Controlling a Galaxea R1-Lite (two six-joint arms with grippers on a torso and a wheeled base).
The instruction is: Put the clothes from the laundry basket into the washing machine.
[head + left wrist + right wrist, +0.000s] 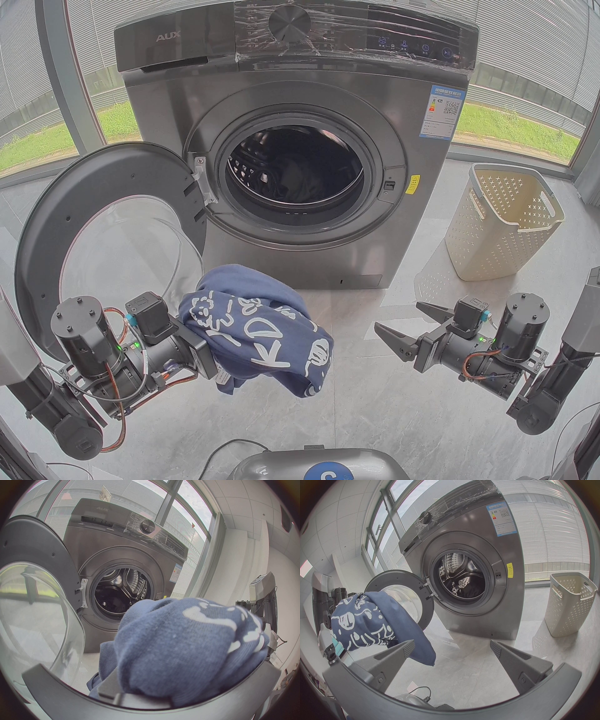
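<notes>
Your left gripper [211, 362], near left, is clamped on the navy garment [262, 331]. Its fingers are buried in cloth, and the garment's white print is crumpled but shows the letters "KD". The garment hangs off the floor before the washing machine [300, 87], whose door [94, 181] is swung open to the left. Dark cloth [303, 178] in the drum is hard to make out. A blue sticker [442, 112] and a yellow tag [412, 184] sit on the front panel. Your right gripper [400, 317] is spread wide, near the laundry basket [500, 231] at far right.

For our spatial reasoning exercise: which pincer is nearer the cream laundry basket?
Right. The right pincer sits open just before the laundry basket; the left pincer, holding the navy printed garment, is across the floor by the washer door.
</notes>
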